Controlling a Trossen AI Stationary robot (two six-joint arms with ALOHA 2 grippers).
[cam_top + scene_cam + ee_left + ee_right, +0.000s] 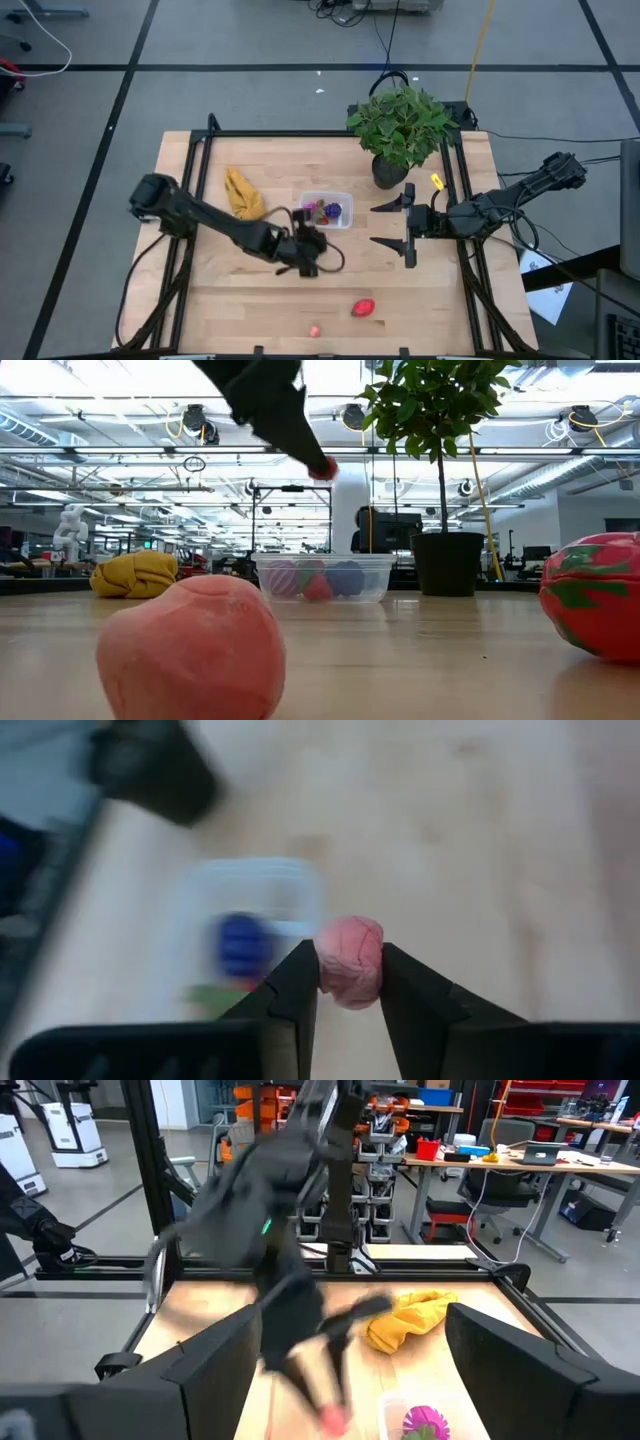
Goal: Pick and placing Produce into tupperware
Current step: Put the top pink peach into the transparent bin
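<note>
My left gripper (312, 255) is shut on a small pink berry (350, 963) and hangs in the air just near of the clear tupperware (326, 210). The low view shows its tip (320, 468) high above the box (325, 576). The box holds purple, red and green pieces (328, 211). A pink fruit (315, 330) and a red one (363, 307) lie on the table near its front edge. My right gripper (408, 226) is open wide and empty, to the right of the box. My left gripper pinches the pink berry on two opposite sides (322, 970) between its two fingers, at their free ends. The fingers slant down from the table's left. The berry is lifted clear of the table, well above the height of the box's rim.
A yellow cloth (243, 195) lies left of the box. A potted green plant (400, 125) stands at the far right. In the low view the pink fruit (190, 650) and the red one (595, 595) loom close in front. Dark frame rails run along the table's sides.
</note>
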